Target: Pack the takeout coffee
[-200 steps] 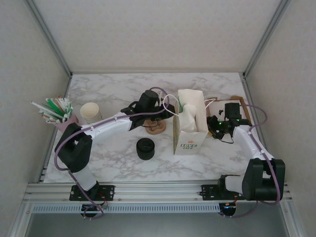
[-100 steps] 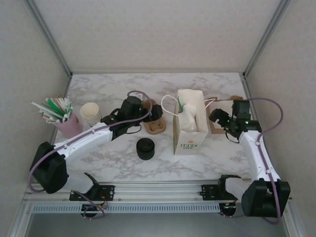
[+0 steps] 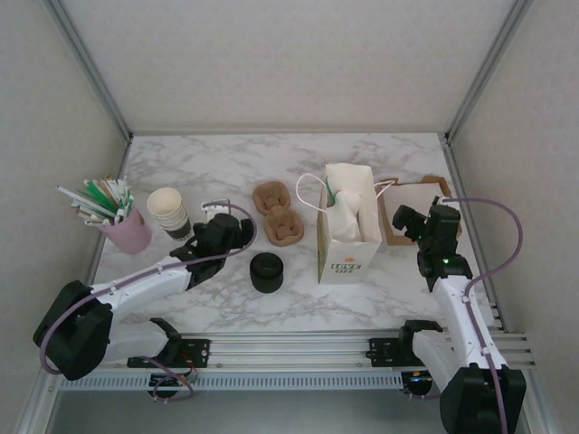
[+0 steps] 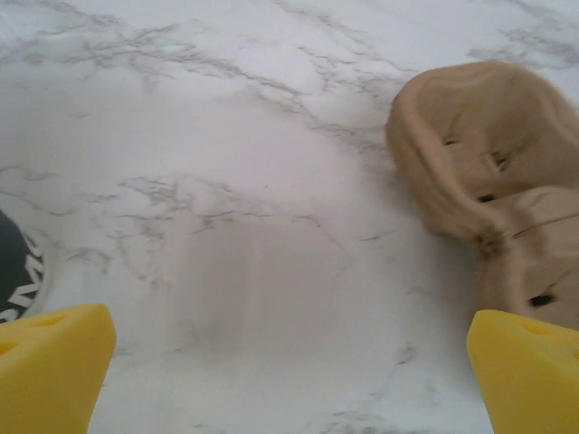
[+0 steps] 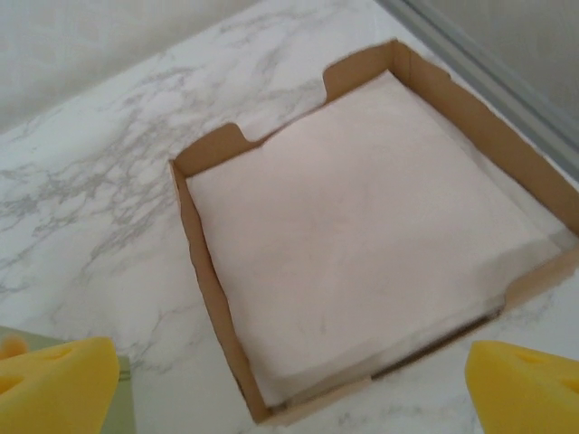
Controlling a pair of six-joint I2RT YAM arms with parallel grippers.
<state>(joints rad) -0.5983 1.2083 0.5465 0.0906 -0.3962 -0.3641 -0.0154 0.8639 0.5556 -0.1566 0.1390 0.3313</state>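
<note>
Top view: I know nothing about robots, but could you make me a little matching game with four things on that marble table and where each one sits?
Things:
1. pink cup of straws
2. stack of black lids
3. white paper bag
4. cardboard tray of napkins

Places:
A. far right, lying flat
B. far left
C. standing upright between the brown cup carriers and the napkin tray
D. in front of the brown cup carriers, lower in the view

Pairs: 1-B, 2-D, 3-C, 4-A
</note>
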